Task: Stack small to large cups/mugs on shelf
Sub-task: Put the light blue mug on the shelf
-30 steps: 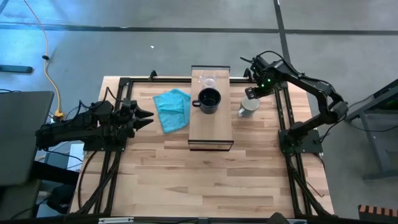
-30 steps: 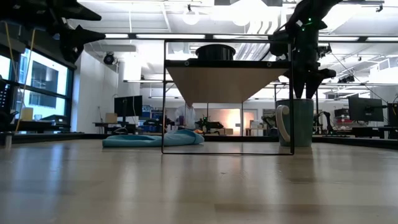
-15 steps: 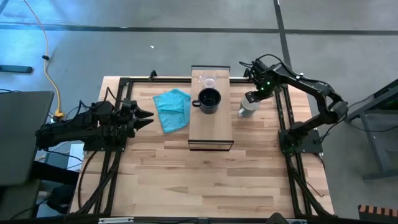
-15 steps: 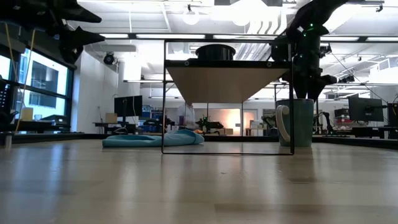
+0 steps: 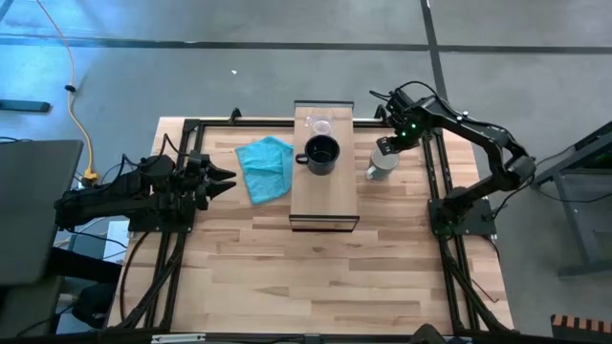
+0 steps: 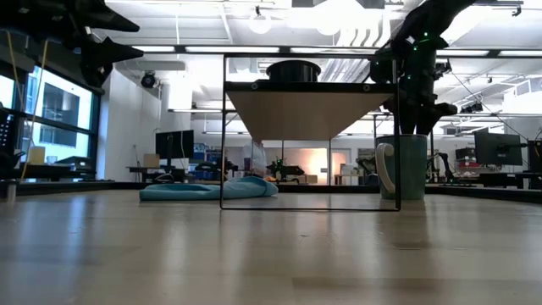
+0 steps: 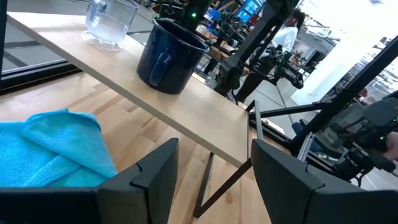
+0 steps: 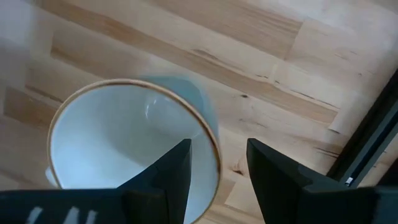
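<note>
The right arm is reaching in from the table's right edge, bent at the elbow, with its right gripper (image 5: 385,151) pointing down over the white handled mug (image 5: 382,165), which is standing upright on the light-wood table (image 5: 382,258) just to the right of the shelf. In the right wrist view the two dark fingers (image 8: 160,180) are straddling the mug's rim (image 8: 205,134), one inside the cup and one outside, spread with a gap on either side of the wall and not pinching it.

The long light-wood raised shelf (image 5: 325,191) is carrying the black handled mug (image 5: 321,154) near its middle and the small clear glass cup (image 5: 320,124) just behind it. A crumpled teal cloth (image 5: 266,167) is lying on the table beside the shelf's left side.

The left arm is held up high at the table's left edge, its left gripper (image 5: 222,179) facing the cloth with fingers spread and holding nothing.
</note>
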You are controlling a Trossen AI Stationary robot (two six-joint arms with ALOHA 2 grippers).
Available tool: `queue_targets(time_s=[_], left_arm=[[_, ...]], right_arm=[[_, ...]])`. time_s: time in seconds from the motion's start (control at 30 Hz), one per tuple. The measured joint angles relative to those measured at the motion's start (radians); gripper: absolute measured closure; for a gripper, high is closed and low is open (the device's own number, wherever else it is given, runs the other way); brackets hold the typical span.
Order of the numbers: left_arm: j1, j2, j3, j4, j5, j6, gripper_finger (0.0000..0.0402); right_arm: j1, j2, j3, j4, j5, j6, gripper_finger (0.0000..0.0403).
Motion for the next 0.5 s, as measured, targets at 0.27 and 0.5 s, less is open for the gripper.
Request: queue_targets(time_s=[0.27,0.5], left_arm=[[0.000,0.000,0.000,0.000,0.000,-0.001,0.0211],[0.000,0.000,0.000,0.000,-0.009,0.000,0.0211]], right_arm=[[-0.007,0.000,0.000,0.002,-0.001,-0.005,0.0258],[-0.007,0.000,0.000,-0.001,-0.012,-0.005,0.0258]])
